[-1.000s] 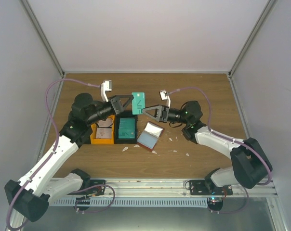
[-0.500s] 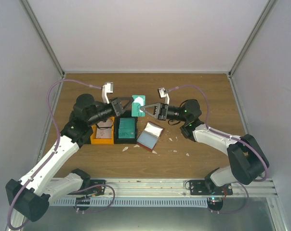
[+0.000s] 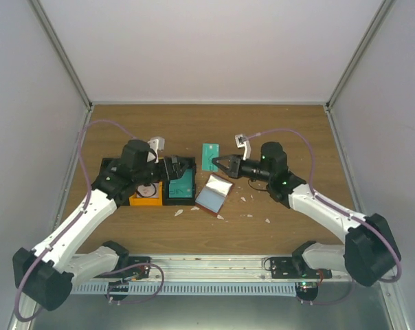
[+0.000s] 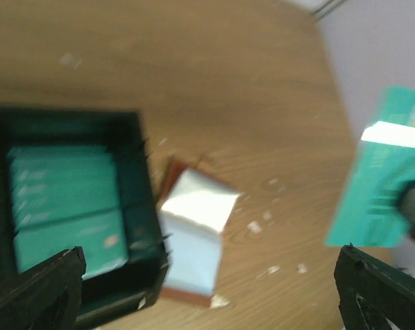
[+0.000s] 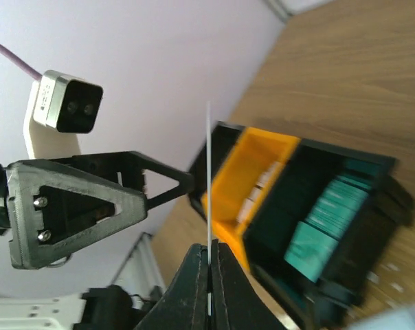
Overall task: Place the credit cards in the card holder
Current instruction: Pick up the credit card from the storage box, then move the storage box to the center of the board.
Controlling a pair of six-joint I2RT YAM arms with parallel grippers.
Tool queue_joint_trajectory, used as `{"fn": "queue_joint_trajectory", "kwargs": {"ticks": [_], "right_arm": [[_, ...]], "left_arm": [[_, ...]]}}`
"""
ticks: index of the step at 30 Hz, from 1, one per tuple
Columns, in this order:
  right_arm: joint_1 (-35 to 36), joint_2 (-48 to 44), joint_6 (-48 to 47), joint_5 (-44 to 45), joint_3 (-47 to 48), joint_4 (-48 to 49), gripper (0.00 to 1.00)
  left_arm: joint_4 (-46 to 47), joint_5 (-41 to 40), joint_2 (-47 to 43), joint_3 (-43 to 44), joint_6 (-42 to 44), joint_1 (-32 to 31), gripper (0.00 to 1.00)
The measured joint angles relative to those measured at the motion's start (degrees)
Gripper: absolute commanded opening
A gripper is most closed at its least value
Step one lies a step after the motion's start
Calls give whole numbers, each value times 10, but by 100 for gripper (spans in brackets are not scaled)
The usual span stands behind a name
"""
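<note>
Beyond card holder (image 3: 214, 194), teal card (image 3: 209, 157) between right fingers (image 5: 188, 289); left fingers (image 4: 39, 292) wide over bin (image 3: 178, 202).

The left wrist view is blurred; the black bin (image 4: 135, 199) runs off at 9 o'clock. In the right wrist view, the teal card (image 5: 209, 179) shows edge-on, its face hidden.

The brown wooden surface (image 3: 297, 130) carries an orange plastic bin (image 3: 140, 201) and a black plastic bin (image 3: 167, 201) (side by side), an open reddish-brown leather card holder (image 3: 214, 194) just beside them, and tiny white scraps (image 3: 267, 221).

Even soft light; blurred left-wrist view.
</note>
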Motion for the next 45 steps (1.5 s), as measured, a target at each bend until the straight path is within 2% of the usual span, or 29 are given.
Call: {"fn": "queue_joint_trajectory", "kwargs": {"ticks": [4,7,13,16,19,22,28,41,42,44,45], "right_arm": [[0,-35,-42,51,-29,-79,1],[0,-39,-61,78,-39,-123,1],[0,-41,-75,110,-40,-159,2],[0,-45,-82,127,-39,-172,2],[0,-46,-86,139,-39,-181,2],[0,-46,-93,148,-39,-194,2],[0,-46,-121,149,-39,-226,3],[-11,-22,-147,136,-39,-248,3],[-14,-18,-152,132,-38,-249,4],[-18,-5,-165,121,-33,-253,4],[-19,3,-173,115,-29,-256,4]], "left_arm": [[-74,-37,30,-14,-23,-17,99],[-130,-65,38,-40,-48,-68,99],[-212,-129,64,-60,-102,-131,96],[-224,-145,65,-82,-127,-141,91],[-225,-159,78,-103,-141,-144,77],[-214,-175,113,-106,-137,-143,69],[-163,-198,171,-106,-98,-111,65],[-80,-214,232,-77,20,-44,68],[-70,-213,238,-74,29,-40,73],[-46,-210,246,-69,46,-33,91],[-32,-209,249,-66,53,-31,97]]}}
